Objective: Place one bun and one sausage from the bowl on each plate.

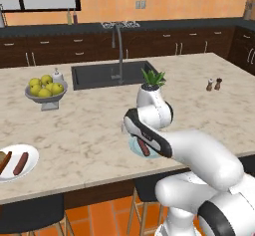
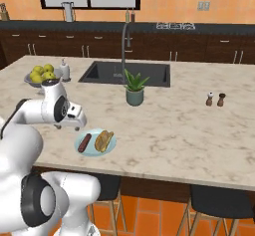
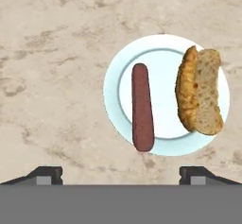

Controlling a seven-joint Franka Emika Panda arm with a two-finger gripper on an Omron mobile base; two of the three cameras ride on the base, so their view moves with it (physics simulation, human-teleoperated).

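Setting: kitchen island with a beige marble counter (image 2: pixel 174 125), dark cabinets and an orange wall behind, orange tiled floor below.
Pale blue plate (image 3: pixel 166 145): near the front edge of the counter, under the hand; in the right base view it lies just right of the wrist.
Sausage on blue plate (image 3: pixel 142 107): slim reddish-brown cylinder on the left half of the plate in the hand view, its near end reaching over the rim.
Bun on blue plate (image 3: pixel 199 91): orange-brown, split open, on the right half of the plate, apart from the sausage.
Gripper (image 3: pixel 121 173): jaws spread wide, holding nothing; the two dark tips stand either side of the plate's near edge, above the counter.
White plate (image 1: pixel 31 164): far left at the counter's front edge in the left base view.
Second sausage (image 1: pixel 20 163): lying on the white plate.
Second bun (image 1: pixel 4 161): at the picture's left edge on the white plate, just beside that sausage, partly cut off.
Fruit bowl (image 1: pixel 46 98): grey, footed, holding yellow-green fruits, at the left, farther back.
Sink (image 2: pixel 124 73): dark basin with a tall faucet, at the far side.
Potted plant (image 2: pixel 134 88): in front of the sink.
Salt and pepper shakers (image 2: pixel 215 99): at the right, well apart from the plates.
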